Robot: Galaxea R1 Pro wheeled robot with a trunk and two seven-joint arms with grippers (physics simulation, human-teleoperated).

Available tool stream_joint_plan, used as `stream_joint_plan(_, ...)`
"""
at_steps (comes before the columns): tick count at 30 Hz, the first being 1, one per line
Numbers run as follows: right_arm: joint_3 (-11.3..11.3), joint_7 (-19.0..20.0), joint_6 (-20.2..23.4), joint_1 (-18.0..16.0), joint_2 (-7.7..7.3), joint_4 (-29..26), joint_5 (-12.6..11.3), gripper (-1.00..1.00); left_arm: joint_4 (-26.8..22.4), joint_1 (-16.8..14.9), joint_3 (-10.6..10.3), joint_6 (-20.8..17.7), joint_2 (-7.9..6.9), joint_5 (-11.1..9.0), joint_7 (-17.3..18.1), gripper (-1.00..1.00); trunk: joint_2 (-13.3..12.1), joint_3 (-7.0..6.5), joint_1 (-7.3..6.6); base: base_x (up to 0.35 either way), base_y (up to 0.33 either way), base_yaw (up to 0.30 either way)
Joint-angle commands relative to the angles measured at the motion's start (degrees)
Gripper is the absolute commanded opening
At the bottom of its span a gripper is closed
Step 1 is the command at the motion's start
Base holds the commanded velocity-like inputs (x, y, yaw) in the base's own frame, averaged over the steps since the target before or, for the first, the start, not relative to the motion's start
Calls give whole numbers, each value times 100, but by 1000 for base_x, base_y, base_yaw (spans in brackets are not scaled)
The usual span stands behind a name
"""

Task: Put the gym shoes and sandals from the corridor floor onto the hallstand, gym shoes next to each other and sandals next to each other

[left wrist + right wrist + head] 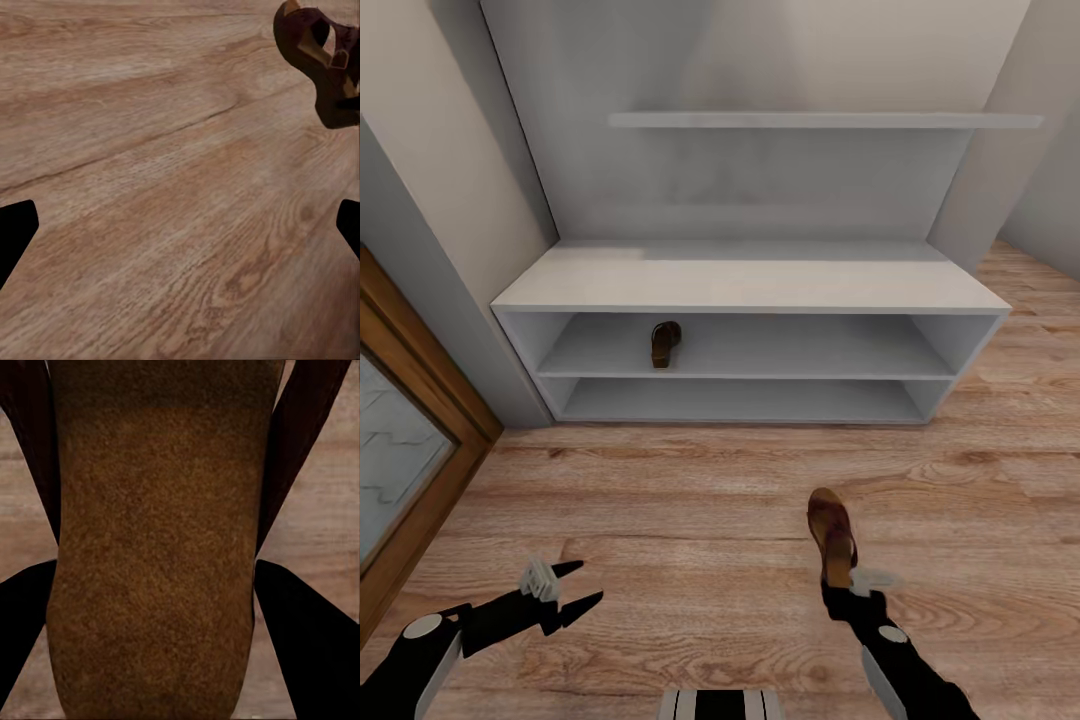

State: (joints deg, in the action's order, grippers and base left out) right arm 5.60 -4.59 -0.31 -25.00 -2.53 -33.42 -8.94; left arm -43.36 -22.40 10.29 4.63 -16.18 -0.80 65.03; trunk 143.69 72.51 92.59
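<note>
From the head camera, we face the hallstand, a light-grey bench with two low open shelves and a wall shelf above it. One sandal already lies on the upper of the two open shelves, toward its left half, heel pointing outward. Our right gripper grasps the second sandal by its heel end, holding it out toward the rack above the corridor floor; the toe points at the hallstand. Our left gripper hangs low at the left with its two dark fingers spread and nothing between them. A wooden door frame stands at the left edge.

From the left wrist camera, we see the wood-grain floor beneath us, and both dark fingertips sit far apart at the edges, so this claw is released. The held sandal appears off in one corner, its strap visible.

From the right wrist camera, we look straight along the tan-brown footbed of the sandal, which runs up the middle. The dark fingers press in on either side of it, clenched on its heel, with strips of floor showing beyond.
</note>
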Motion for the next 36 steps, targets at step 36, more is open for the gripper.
stream_joint_plan(36,26,-1668,3574,-2588,1253,276,662,-100,38,7,-344,64,36,156,116,100,2,4,-1,0,0,0)
